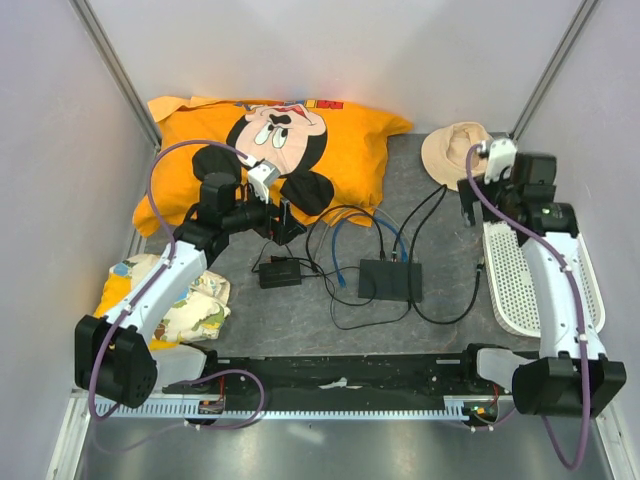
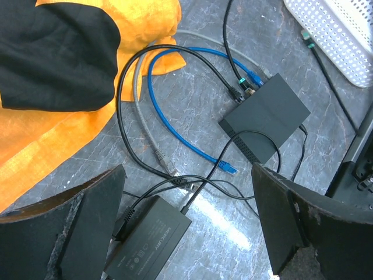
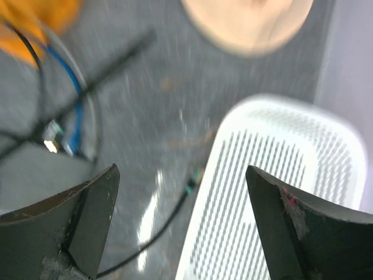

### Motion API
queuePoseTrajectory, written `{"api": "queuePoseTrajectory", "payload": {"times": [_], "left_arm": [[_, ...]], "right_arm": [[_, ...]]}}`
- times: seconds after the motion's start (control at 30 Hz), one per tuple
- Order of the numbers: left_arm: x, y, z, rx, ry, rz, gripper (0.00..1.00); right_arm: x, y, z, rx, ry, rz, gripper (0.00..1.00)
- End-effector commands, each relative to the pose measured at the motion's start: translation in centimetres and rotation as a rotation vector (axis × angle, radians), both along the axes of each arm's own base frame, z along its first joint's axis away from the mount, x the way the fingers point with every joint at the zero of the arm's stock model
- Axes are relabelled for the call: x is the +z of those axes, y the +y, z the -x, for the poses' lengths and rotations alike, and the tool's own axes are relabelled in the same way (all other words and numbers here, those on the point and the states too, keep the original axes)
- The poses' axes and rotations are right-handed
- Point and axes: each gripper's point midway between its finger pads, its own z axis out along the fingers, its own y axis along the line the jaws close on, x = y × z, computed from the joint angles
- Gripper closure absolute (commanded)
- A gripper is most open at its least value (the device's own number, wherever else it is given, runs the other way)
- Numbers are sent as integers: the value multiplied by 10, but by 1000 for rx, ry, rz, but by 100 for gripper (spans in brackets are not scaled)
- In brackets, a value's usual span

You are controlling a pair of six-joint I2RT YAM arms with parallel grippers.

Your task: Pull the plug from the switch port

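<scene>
Nothing of the pull is done yet. The switch (image 1: 390, 280) lies flat mid-bench, a little right of centre, and the plugs (image 2: 243, 87) are all seated in the sockets along its far edge. From the left wrist view I judge there are four, close together. You must choose one, close on it and draw it straight out away from the sockets.

Your left pincer (image 2: 187, 172) hangs wide and empty above the bench (image 1: 400, 170), left of the switch and over the adapter brick (image 2: 148, 236). Your right pincer (image 3: 182, 170) is also wide and empty. It sits over the far end of the white basket (image 1: 540, 280), near the hat (image 1: 455, 150); its own view is blurred.

Room is tight on the plug side. Loops of the blue cable (image 2: 175, 122) and black leads crowd the far left of the switch, and one black lead (image 2: 256, 137) lies across its near corner. The pillow (image 1: 270, 140) sits beyond the loops. The basket is close on the right, leaving only a narrow lane. The near side is more open, and the side walls (image 1: 50, 150) stand well apart.
</scene>
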Motion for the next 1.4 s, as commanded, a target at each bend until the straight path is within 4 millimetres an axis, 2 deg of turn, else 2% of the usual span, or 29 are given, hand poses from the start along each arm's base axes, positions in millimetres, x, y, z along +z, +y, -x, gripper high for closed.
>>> {"api": "queuePoseTrajectory", "payload": {"times": [0.0,0.03,0.07,0.1,0.2,0.23,0.27,0.33,0.37,0.4,0.43,0.5,0.53,0.63,0.67,0.7,0.73,0.77,0.8,0.83,0.87,0.9,0.97,1.0,1.07,1.1,1.13,1.23,1.37], "left_arm": [[20,-7,0,-30,-42,37,4],[19,-9,1,-36,-37,39,4],[17,-10,1,-40,-28,38,4],[14,-12,2,-45,-18,37,4],[9,-17,9,-68,0,40,4],[7,-19,12,-76,0,35,4],[-1,-18,14,-80,13,26,4],[-10,-20,21,-106,12,9,4],[-16,-21,26,-125,21,5,3],[-29,-20,33,-154,31,-14,3],[-35,-20,36,-168,33,-23,3],[-48,-19,45,-176,68,-31,3],[-52,-22,52,-201,86,-24,5],[-68,-33,70,-278,115,-27,16],[-83,-37,76,-310,145,-37,22],[-88,-43,77,-346,133,-36,39],[-90,-51,83,-389,132,-27,48],[-96,-56,85,-411,152,-25,75],[-98,-61,87,-439,145,-27,91],[-100,-69,94,-476,148,-39,98],[-104,-76,94,-496,156,-47,98],[-107,-81,95,-515,154,-56,98],[-108,-97,99,-559,151,-59,98],[-116,-102,102,-577,168,-68,99],[-116,-119,109,-626,148,-61,98],[-125,-123,112,-648,163,-72,98],[-128,-129,120,-677,172,-78,98],[-143,-139,124,-704,194,-108,98],[-159,-138,105,-629,168,-181,98]], "right_arm": [[163,25,-45,48,-470,-146,2],[158,21,-59,13,-422,-157,2],[181,18,-63,1,-460,-151,2],[176,12,-68,-29,-434,-135,2],[118,-18,-69,-121,-272,3,2],[100,-24,-63,-127,-223,35,2],[61,-33,-52,-121,-124,81,2],[30,-36,-35,-109,-28,111,2],[7,-23,-25,-42,26,68,2],[2,-12,-20,52,34,59,4],[6,1,-8,127,17,38,5],[-2,29,10,360,2,20,8],[-1,37,21,417,-17,41,8],[-40,44,35,467,106,79,11],[-53,47,40,486,154,69,19],[-69,51,41,510,218,38,23],[-77,63,45,555,252,26,31],[-85,69,47,588,283,14,53],[-98,74,50,611,330,1,63],[-106,79,47,638,336,24,71],[-121,79,52,646,371,38,82],[-131,77,46,648,371,62,85],[-154,68,49,652,414,120,86],[-164,65,42,651,413,141,88],[-176,58,38,616,431,170,91],[-183,58,33,607,434,167,91],[-184,59,28,599,429,163,91],[-194,66,20,586,452,152,92],[-204,86,34,648,496,121,93]]}}
